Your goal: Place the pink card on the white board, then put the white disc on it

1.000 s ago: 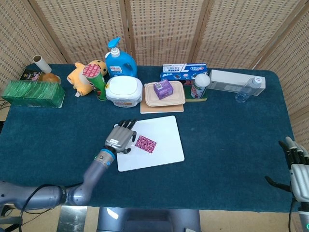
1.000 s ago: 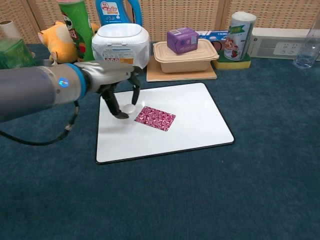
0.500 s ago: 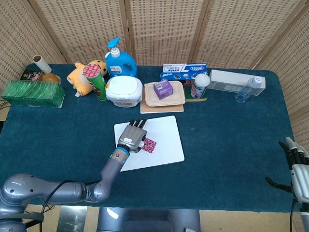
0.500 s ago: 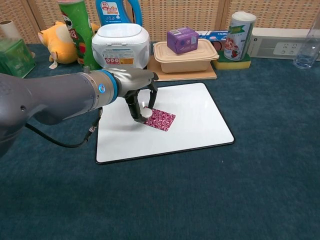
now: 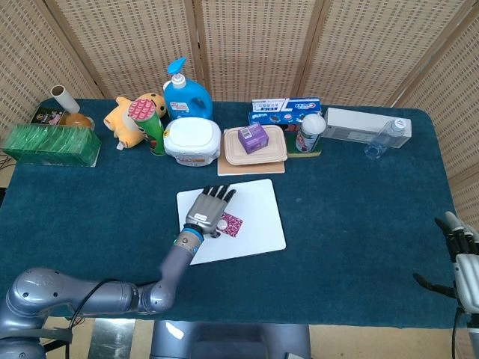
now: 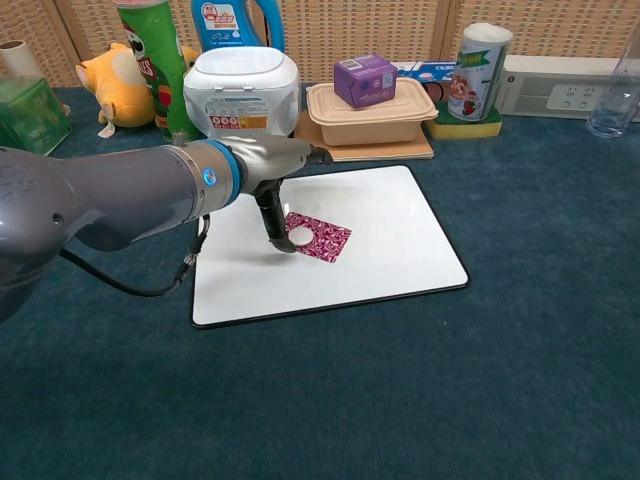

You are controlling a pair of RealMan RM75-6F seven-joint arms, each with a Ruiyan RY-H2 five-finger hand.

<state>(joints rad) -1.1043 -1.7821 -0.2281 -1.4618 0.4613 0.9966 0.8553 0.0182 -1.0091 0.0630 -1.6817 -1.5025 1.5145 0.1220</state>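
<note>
Over the board [image 6: 400,250] my left hand [image 5: 208,213] has let go of the disc [image 6: 299,237] at the card's [image 6: 322,238] near edge. Right hand [image 5: 464,262] idles off the bench, fingers apart

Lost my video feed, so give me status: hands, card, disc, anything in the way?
Left hand over pink card, white disc at its fingertips. Card flat on white board. Right hand idle at table edge. Nothing blocking.
</note>
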